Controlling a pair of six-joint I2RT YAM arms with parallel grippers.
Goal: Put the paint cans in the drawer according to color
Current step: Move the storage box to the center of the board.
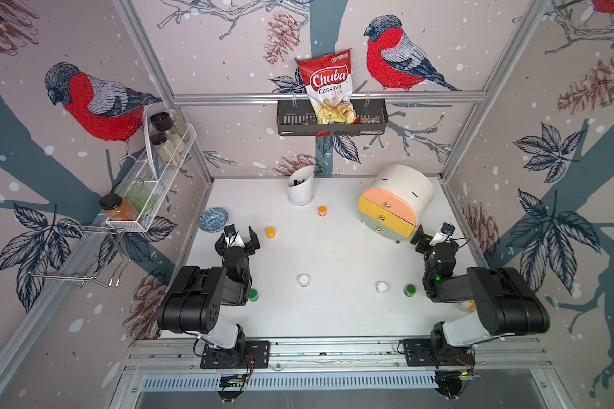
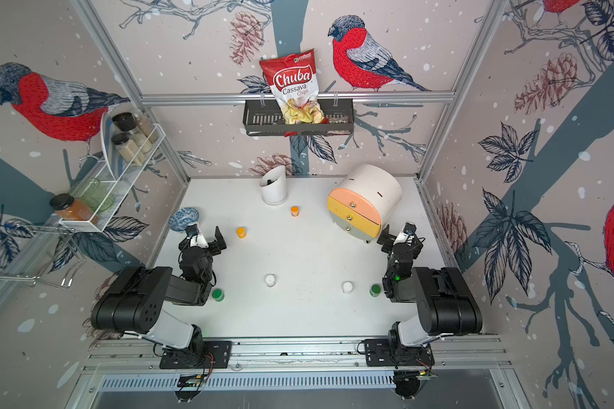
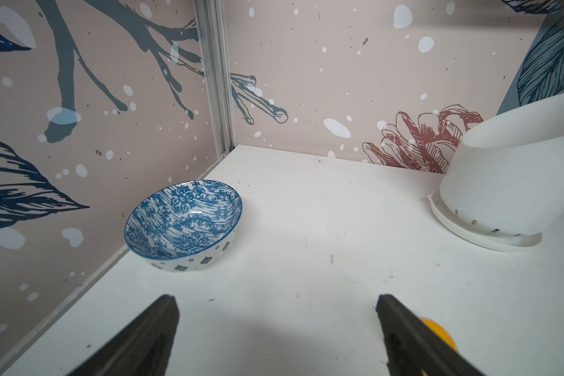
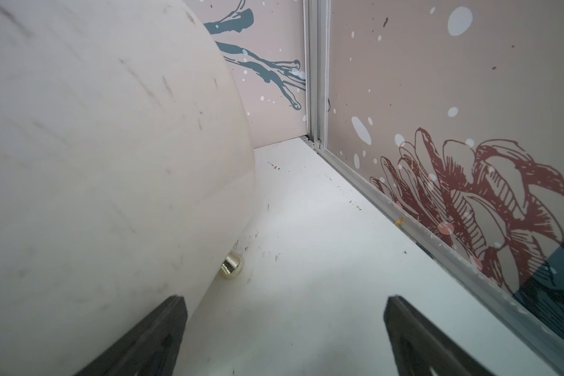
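The paint cans stand scattered on the white table: two orange (image 1: 322, 211) (image 1: 270, 232), two white (image 1: 303, 280) (image 1: 381, 287), and two green (image 1: 409, 290) (image 1: 253, 295), the last half hidden by my left arm. The drawer (image 1: 394, 202) sits at the back right with its peach, yellow and grey-green fronts all closed. My left gripper (image 1: 237, 238) (image 3: 275, 302) is open and empty, with an orange can (image 3: 437, 332) just outside one finger. My right gripper (image 1: 429, 236) (image 4: 284, 302) is open and empty beside the drawer's white body (image 4: 95, 162).
A blue patterned bowl (image 1: 212, 219) (image 3: 183, 224) sits by the left wall. A white slant-topped cup (image 1: 300, 189) (image 3: 502, 182) stands at the back. A wire rack with jars (image 1: 149, 177) and a black basket with a chips bag (image 1: 332, 117) hang on the walls.
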